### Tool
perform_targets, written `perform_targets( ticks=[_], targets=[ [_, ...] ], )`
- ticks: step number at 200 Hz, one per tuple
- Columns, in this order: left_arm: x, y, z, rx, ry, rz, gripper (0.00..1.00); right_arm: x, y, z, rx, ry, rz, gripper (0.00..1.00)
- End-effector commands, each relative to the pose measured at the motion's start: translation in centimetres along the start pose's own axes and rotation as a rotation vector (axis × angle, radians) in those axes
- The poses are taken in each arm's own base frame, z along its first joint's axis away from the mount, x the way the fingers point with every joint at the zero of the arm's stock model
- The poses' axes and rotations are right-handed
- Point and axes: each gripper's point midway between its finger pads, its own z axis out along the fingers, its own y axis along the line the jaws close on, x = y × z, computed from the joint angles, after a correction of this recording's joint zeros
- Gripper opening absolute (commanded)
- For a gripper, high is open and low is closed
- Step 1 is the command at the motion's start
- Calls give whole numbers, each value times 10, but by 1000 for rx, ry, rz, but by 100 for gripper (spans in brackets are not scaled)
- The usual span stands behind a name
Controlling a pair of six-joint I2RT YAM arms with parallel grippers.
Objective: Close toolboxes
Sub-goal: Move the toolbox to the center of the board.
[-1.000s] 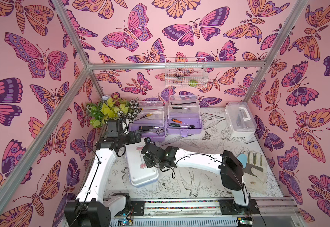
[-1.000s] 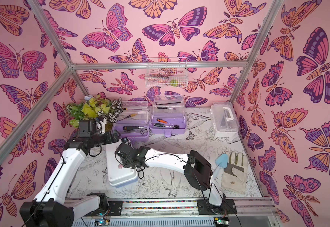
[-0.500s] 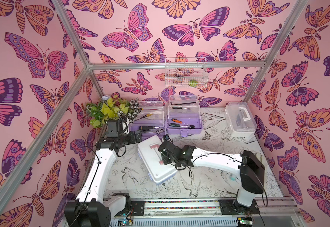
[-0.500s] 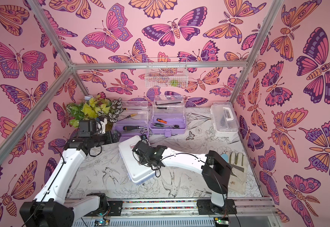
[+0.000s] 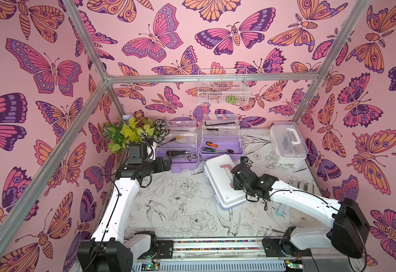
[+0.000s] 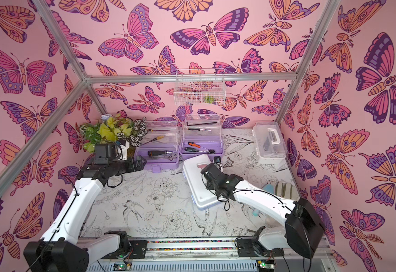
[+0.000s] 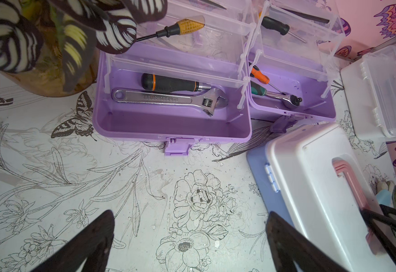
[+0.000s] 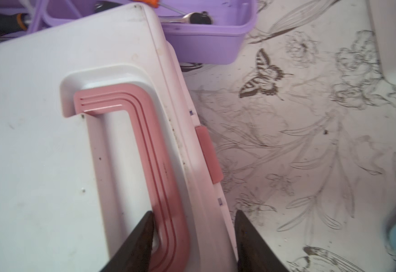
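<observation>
Right gripper (image 8: pixel 193 215), jaws half-spread, clamps the pink handle (image 8: pixel 145 141) and front rim of the lid-down light-blue toolbox (image 5: pixel 218 186), at five o'clock from the nearer open lilac toolbox (image 5: pixel 220 150); left gripper (image 7: pixel 190 216) gapes wide, empty.

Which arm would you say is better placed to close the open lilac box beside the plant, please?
Left. The left pincer is open and empty, facing the front of the lilac box, whose lid stands up. The right pincer is clamped on the white-lidded box, farther away.
</observation>
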Motion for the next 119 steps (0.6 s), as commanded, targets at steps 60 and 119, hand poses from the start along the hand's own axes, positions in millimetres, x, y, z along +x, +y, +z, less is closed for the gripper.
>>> perform_targets(
  ticks=[60,119],
  targets=[
    [-4,2,-7,22,-26,-19,100,101,-151,-30,370,264,155,48],
    [-8,-3,-15,49,-62,-5,100,52,-178,-19,384,231,188,49]
  ],
)
